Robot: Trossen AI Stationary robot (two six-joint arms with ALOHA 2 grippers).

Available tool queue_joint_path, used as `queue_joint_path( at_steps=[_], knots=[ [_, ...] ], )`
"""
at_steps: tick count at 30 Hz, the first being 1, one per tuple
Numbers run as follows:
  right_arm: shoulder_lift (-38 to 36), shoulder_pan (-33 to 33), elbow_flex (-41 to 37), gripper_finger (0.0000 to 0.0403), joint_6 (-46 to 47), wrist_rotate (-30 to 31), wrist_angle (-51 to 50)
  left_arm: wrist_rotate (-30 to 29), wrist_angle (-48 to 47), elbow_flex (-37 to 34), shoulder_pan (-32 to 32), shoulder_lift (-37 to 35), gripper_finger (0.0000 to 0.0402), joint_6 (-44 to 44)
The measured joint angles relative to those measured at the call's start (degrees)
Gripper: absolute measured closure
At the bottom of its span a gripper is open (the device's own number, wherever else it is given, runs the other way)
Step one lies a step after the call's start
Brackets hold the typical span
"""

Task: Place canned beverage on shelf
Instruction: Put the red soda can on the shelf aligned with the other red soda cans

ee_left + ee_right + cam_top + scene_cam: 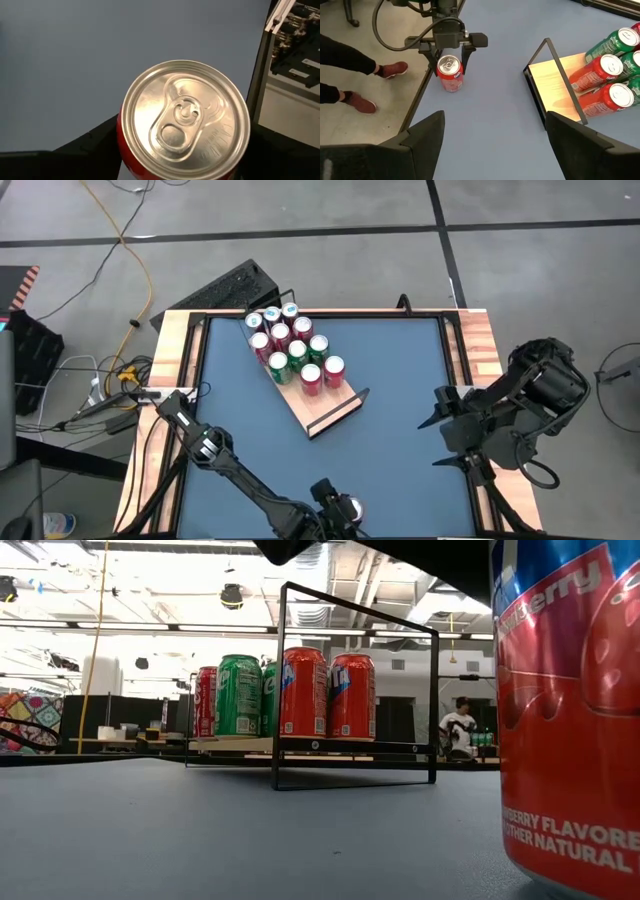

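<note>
Shelf (318, 412) near end bare — black rail (338, 411) across it; cans (297, 350) fill rest.

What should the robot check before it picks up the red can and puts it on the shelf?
1. Red can standing upright on the table: ok.
2. Left gripper around the can, one finger on each side: ok.
3. Fingers squeezing the can firmly: cannot tell.
4. Bare space on the shelf at its near end: ok.
5. Right gripper open and waiting off to the side, out of the way: ok.
6. Cans on the shelf all upright: ok.
</note>
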Motion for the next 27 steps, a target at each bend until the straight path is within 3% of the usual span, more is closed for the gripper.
queue_joint_path(
  at_steps=[11, 20, 27],
  knots=[
    [0.0, 0.0, 0.0, 0.0074, -0.4, 0.0, -0.1, 1.3, -5.3, -0.1, -1.1, -2.4, 0.012, 1.1],
    [0.0, 0.0, 0.0, 0.0074, -1.0, 0.0, -0.1, 8.1, -12.9, -0.1, 0.1, -13.7, 0.012, 16.6],
    [0.0, 0.0, 0.0, 0.0074, -1.1, 0.4, 0.0, 7.4, -24.2, -0.1, 1.2, -23.6, 0.012, 26.2]
  ],
)
